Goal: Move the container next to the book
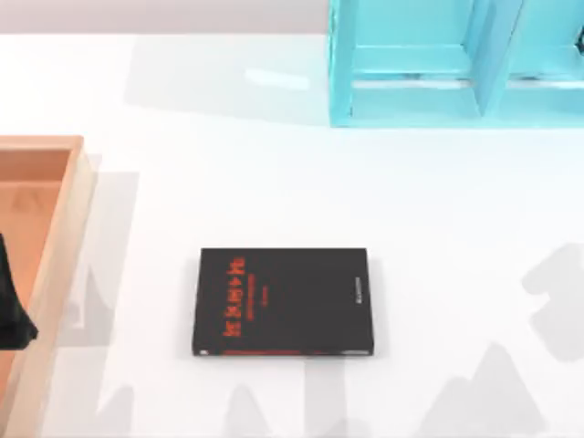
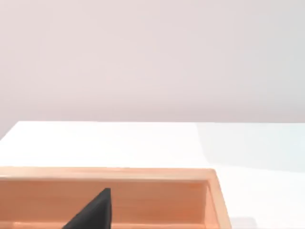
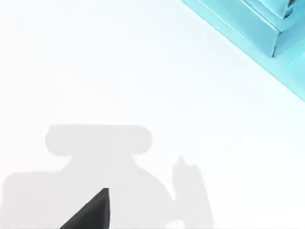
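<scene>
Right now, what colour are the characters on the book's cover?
Red, on the black book; clearest in the top view.

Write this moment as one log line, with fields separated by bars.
book: flat, mid-table | wooden box: table's left edge | shelf: far right | left gripper: over box | right gripper: above bare table

Bright, even light washes the white table (image 1: 274, 173) nearly to glare, with soft grey arm shadows pooling along the top view's lower edge and right side, a pale shadow band left of the turquoise shelf unit (image 1: 456, 64), and mildly soft edges throughout.
</scene>
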Robot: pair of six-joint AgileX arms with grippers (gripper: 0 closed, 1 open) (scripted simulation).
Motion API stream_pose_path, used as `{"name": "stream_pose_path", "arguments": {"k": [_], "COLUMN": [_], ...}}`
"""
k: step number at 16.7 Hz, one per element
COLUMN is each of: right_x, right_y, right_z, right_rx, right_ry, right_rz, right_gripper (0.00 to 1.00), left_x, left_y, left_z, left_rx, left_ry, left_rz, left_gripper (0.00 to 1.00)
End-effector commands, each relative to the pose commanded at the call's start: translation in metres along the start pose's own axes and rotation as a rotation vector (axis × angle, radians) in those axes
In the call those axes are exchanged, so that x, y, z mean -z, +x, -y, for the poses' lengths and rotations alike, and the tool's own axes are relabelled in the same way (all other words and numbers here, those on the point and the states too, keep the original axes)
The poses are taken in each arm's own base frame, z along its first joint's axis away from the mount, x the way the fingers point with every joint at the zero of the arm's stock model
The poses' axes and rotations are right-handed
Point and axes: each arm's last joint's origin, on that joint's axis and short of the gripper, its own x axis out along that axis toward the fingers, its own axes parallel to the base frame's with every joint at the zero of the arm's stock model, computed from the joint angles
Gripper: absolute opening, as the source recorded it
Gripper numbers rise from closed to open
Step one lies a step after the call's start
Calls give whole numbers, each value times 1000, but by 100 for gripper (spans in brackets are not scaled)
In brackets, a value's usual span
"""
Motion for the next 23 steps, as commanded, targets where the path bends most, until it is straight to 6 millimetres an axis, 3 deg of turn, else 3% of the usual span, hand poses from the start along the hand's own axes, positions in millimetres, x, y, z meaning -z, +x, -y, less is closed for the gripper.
{"name": "stream_pose_path", "arguments": {"k": [6,12,18,23], "right_x": [-26,-19,4,11], "right_y": [57,103,111,105], "right_z": [48,113,177,197], "right_rx": [-419,-745,-865,-864], "right_ry": [-456,-687,-784,-801], "right_rz": [-353,-478,-510,-524], "right_gripper": [100,100,100,100], "left_x": [0,0,0,0], "left_y": [0,0,0,0], "left_z": [0,0,0,0], "left_rx": [0,0,0,0], "left_ry": [0,0,0,0], "left_rz": [0,0,0,0], "left_gripper": [100,100,100,100]}}
